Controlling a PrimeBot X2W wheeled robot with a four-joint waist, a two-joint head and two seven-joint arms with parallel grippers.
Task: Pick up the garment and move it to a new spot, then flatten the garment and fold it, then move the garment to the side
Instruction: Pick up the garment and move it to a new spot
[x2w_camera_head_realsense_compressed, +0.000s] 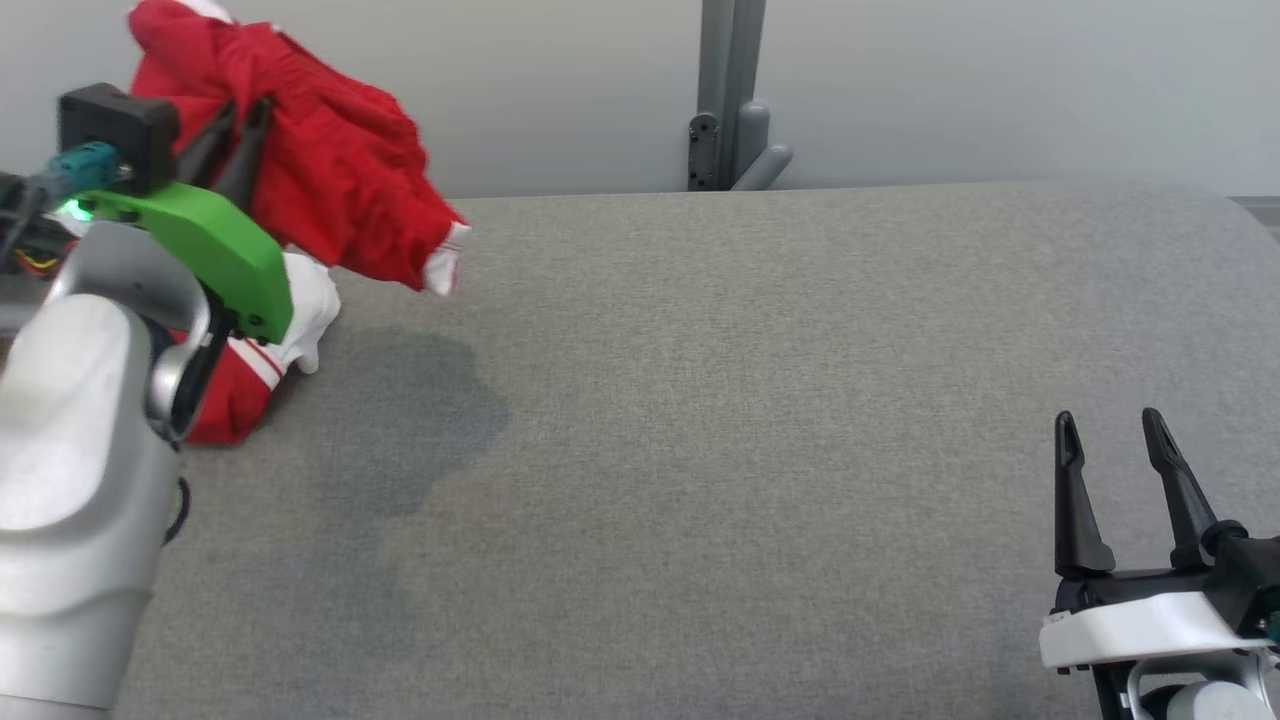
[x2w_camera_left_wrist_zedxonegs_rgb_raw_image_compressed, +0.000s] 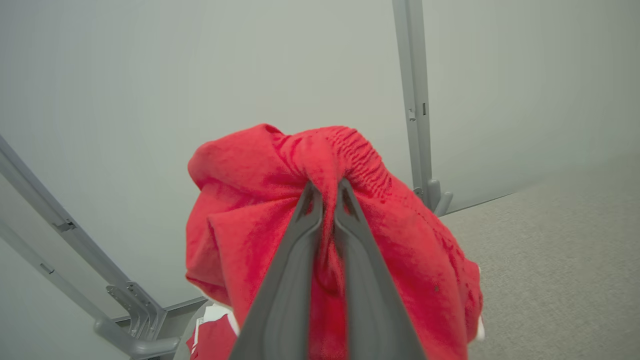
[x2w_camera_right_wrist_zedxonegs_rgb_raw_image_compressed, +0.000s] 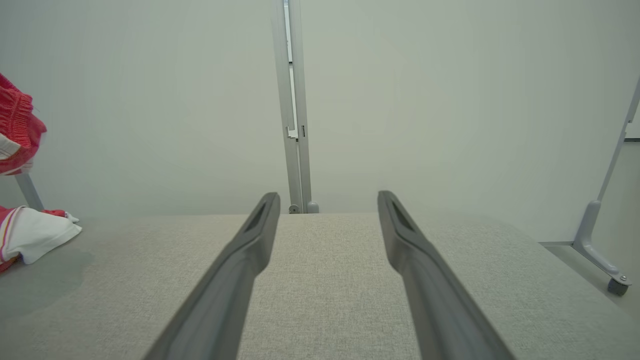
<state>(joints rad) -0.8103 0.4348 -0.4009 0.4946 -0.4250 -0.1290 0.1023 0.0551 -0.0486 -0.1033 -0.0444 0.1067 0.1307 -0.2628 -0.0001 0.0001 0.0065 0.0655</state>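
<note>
A red garment (x2w_camera_head_realsense_compressed: 330, 170) with white trim hangs bunched in the air at the far left of the grey table (x2w_camera_head_realsense_compressed: 750, 400). My left gripper (x2w_camera_head_realsense_compressed: 245, 115) is shut on its gathered cloth near the elastic waistband. In the left wrist view the garment (x2w_camera_left_wrist_zedxonegs_rgb_raw_image_compressed: 240, 225) drapes over both sides of that gripper (x2w_camera_left_wrist_zedxonegs_rgb_raw_image_compressed: 327, 187). Other clothing, red with white stripes (x2w_camera_head_realsense_compressed: 250, 370), still rests on the table behind my left forearm. My right gripper (x2w_camera_head_realsense_compressed: 1110, 430) stands open and apart near the table's front right; nothing lies between its fingers in the right wrist view (x2w_camera_right_wrist_zedxonegs_rgb_raw_image_compressed: 327, 200). The garment (x2w_camera_right_wrist_zedxonegs_rgb_raw_image_compressed: 20, 135) shows there at the left edge.
A pale wall with a grey upright post (x2w_camera_head_realsense_compressed: 730, 90) stands behind the table's far edge. A wheeled partition foot (x2w_camera_right_wrist_zedxonegs_rgb_raw_image_compressed: 600, 250) sits off the table's right end.
</note>
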